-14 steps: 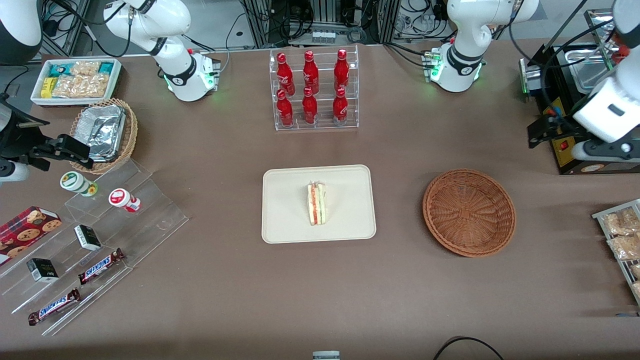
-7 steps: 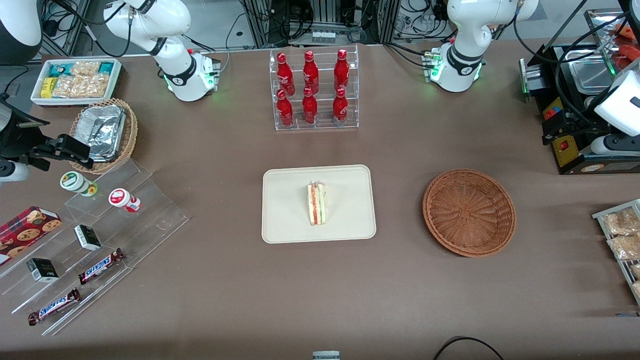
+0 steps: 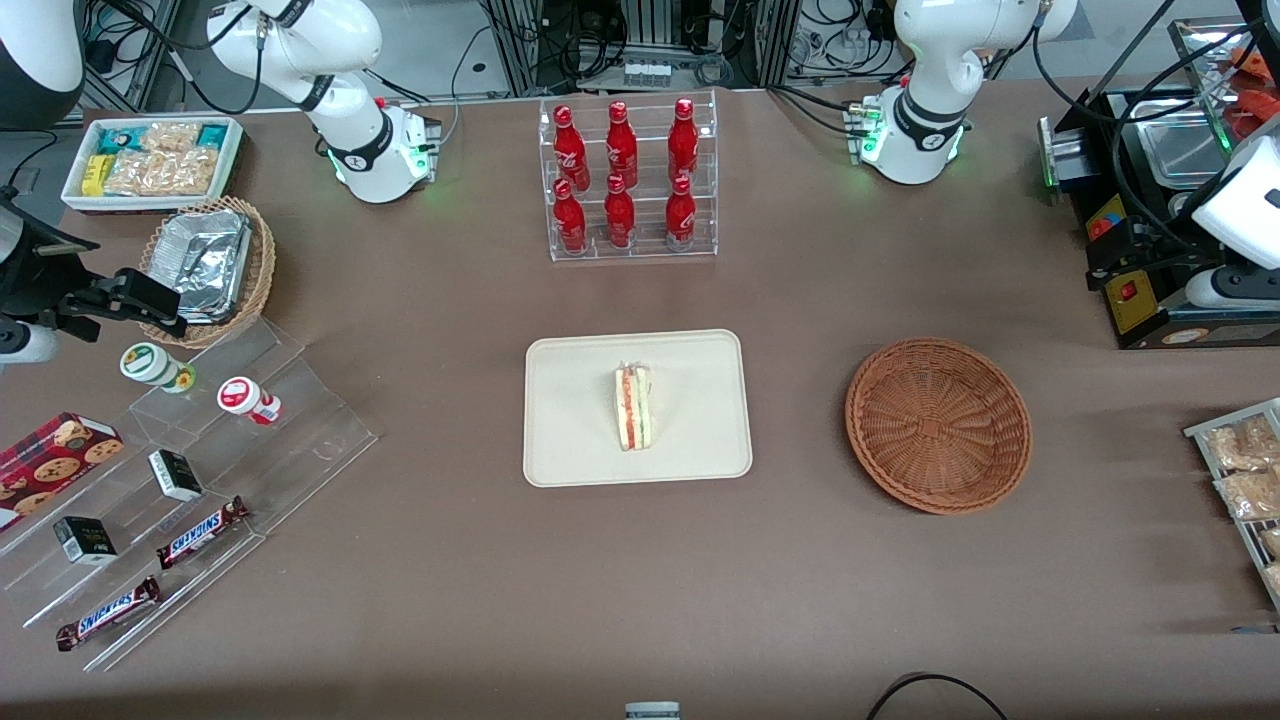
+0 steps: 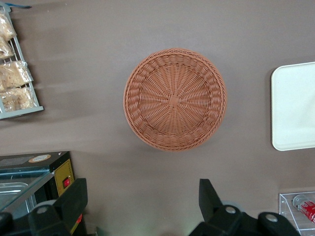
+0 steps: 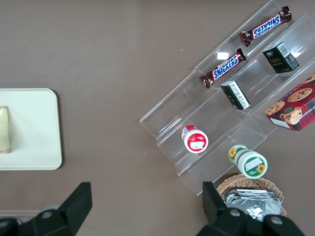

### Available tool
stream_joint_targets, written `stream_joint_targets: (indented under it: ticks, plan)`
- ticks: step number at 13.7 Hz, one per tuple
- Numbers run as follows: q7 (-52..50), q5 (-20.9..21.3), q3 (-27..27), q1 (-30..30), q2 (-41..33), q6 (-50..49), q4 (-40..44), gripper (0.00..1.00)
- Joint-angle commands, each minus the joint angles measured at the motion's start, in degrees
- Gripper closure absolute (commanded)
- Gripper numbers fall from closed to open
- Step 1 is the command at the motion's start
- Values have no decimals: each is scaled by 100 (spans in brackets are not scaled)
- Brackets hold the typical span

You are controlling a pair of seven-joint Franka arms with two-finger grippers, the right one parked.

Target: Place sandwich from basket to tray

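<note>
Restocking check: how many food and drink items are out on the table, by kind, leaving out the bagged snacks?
Red bottles: 6
Snickers bars: 2
Small black boxes: 2
Lidded cups: 2
Cookie box: 1
Sandwich: 1, on the tray
Total: 14
The gripper hangs open and empty above the table, near the basket.

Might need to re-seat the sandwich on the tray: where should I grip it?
Come from above and close across the sandwich's two flat bread faces, mid-length. It stands on edge on the tray, filling stripe up. The gripper is open, high over the empty basket.
</note>
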Motion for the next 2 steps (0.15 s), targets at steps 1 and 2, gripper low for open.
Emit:
stream_joint_targets:
  ticks: [1,2]
  plan:
    - [-64,4,-16,25,23,-185,145,0]
    - [-73,4,-16,25,32,-185,154,0]
